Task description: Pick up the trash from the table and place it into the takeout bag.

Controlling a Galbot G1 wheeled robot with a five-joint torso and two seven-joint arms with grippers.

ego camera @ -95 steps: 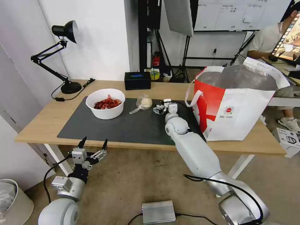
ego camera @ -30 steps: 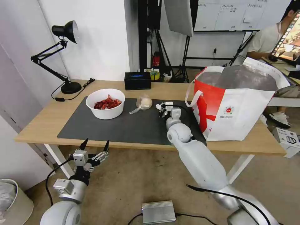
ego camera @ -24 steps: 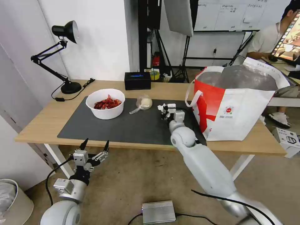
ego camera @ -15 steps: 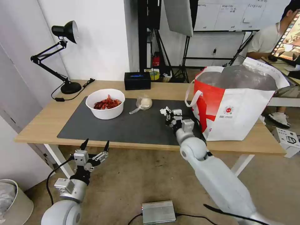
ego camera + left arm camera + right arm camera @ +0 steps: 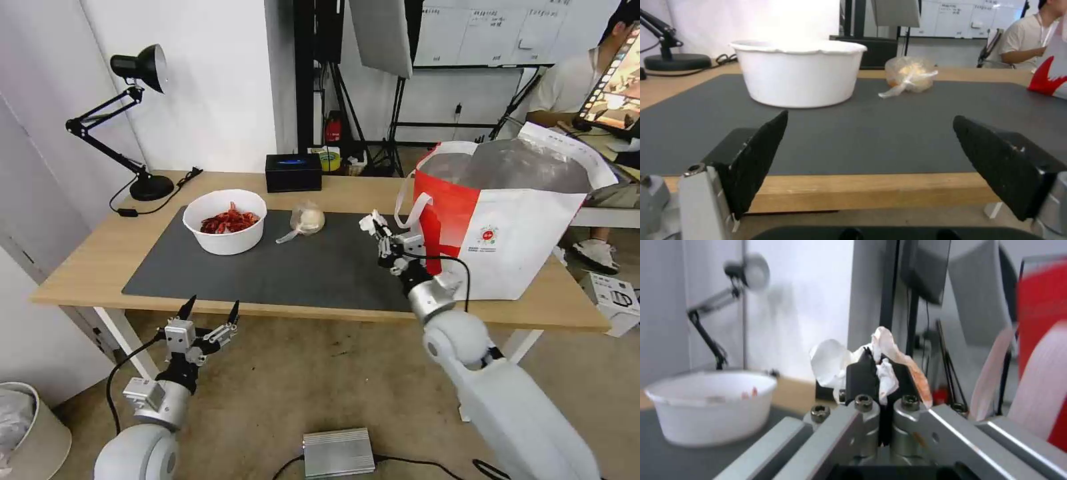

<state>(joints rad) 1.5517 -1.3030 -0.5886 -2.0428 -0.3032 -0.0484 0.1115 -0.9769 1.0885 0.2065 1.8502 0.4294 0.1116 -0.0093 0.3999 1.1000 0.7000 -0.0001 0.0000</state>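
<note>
Studio-like lab: light stands (image 5: pixel 400 100), whiteboard (image 5: pixel 487 30), desk lamp (image 5: pixel 127 120).

the right gripper (image 5: pixel 377 230) is raised above the mat's (image 5: pixel 280 270) right end, just beside the takeout bag's (image 5: pixel 507 220) red panel, pinched on a crumpled white tissue (image 5: pixel 371 221). the white bowl (image 5: pixel 225 221) and knotted plastic bag (image 5: pixel 304 221) sit near the mat's far edge. the left gripper (image 5: pixel 209 312) is held spread in front of the table's (image 5: pixel 93 260) near edge.

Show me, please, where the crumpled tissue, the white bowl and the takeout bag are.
crumpled tissue (image 5: pixel 882 373): right wrist view, its pinched middle.
white bowl (image 5: pixel 227 241): head view, its front wall.
takeout bag (image 5: pixel 533 227): head view, its white front panel.
</note>
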